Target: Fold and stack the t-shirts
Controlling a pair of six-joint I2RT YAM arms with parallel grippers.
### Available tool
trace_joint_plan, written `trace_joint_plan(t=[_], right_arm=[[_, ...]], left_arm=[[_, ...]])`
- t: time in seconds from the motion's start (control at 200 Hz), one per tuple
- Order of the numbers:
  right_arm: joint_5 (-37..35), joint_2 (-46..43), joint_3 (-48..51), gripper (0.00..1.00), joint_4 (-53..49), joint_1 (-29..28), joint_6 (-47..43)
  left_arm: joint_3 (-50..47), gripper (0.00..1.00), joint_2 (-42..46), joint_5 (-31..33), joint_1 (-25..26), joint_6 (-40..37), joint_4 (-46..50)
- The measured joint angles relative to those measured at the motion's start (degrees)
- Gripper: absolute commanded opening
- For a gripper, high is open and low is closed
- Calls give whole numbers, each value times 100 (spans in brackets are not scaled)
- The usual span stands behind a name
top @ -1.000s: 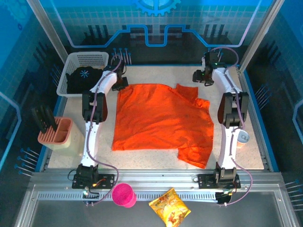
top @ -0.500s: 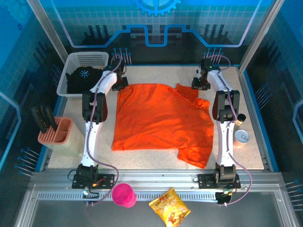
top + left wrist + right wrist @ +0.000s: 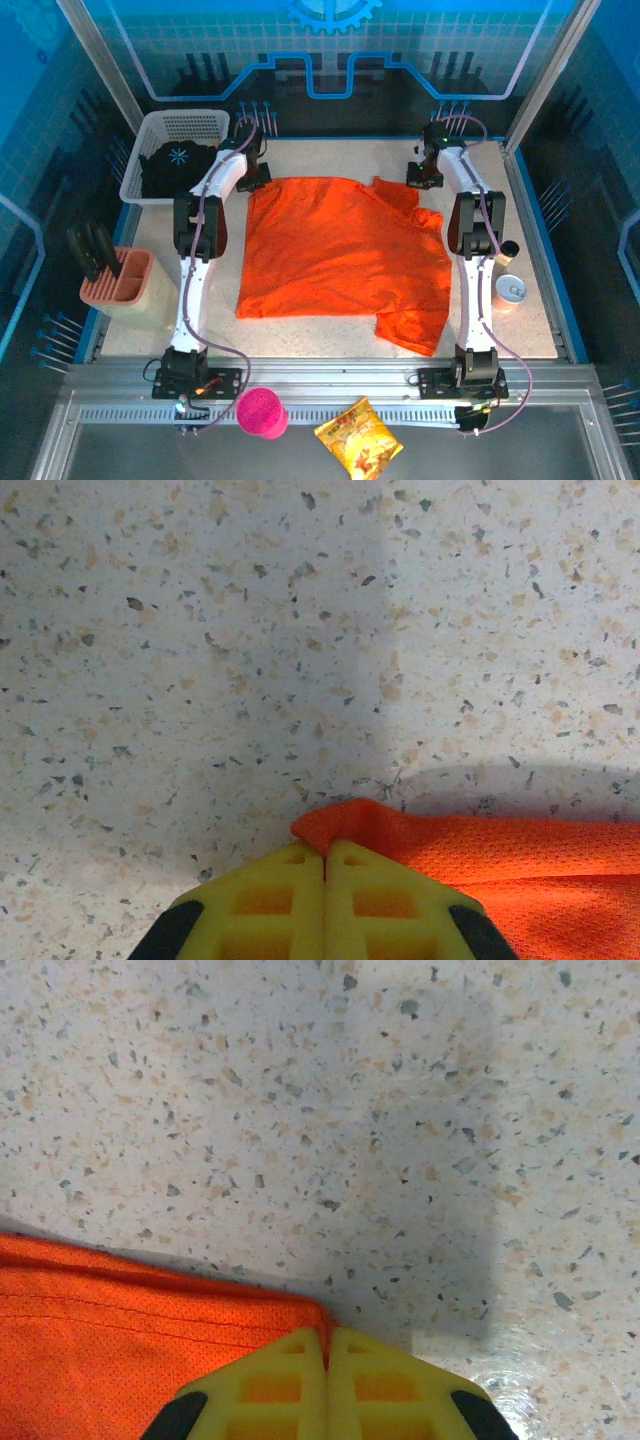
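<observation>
We see the orange t-shirt (image 3: 340, 255) spread mostly flat across the middle of the speckled table (image 3: 330, 335), its far right sleeve rumpled and one flap jutting out at the near right; the left gripper (image 3: 325, 865) has its yellow fingers pressed together on the shirt's far left corner, and the right gripper (image 3: 328, 1345) is likewise pinched tight on the far right edge, a sliver of orange showing between the tips; the black t-shirt (image 3: 175, 165) lies bunched in the white mesh basket (image 3: 165, 125) at the far left, showing little beyond its pale snowflake print; we cannot make out the orange shirt's collar, and both wrist views cut the fingers off at the bottom; bare table runs beyond both grippers and along the near hem; a can (image 3: 512, 290) sits right of the right arm
</observation>
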State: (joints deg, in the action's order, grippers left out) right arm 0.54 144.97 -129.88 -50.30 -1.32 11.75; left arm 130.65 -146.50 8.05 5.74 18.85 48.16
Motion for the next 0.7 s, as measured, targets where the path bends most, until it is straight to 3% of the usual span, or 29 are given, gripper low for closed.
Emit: trace_joint_plan(t=[0.3, 0.701], right_arm=[[-133, -142, -131, 0, 463, 2, -448], [-684, -874, 400, 0, 2789, -122, -1836]], left_arm=[[-107, 0, 74, -337, 17, -234, -96], [-210, 0, 90, -658, 109, -426, -396]])
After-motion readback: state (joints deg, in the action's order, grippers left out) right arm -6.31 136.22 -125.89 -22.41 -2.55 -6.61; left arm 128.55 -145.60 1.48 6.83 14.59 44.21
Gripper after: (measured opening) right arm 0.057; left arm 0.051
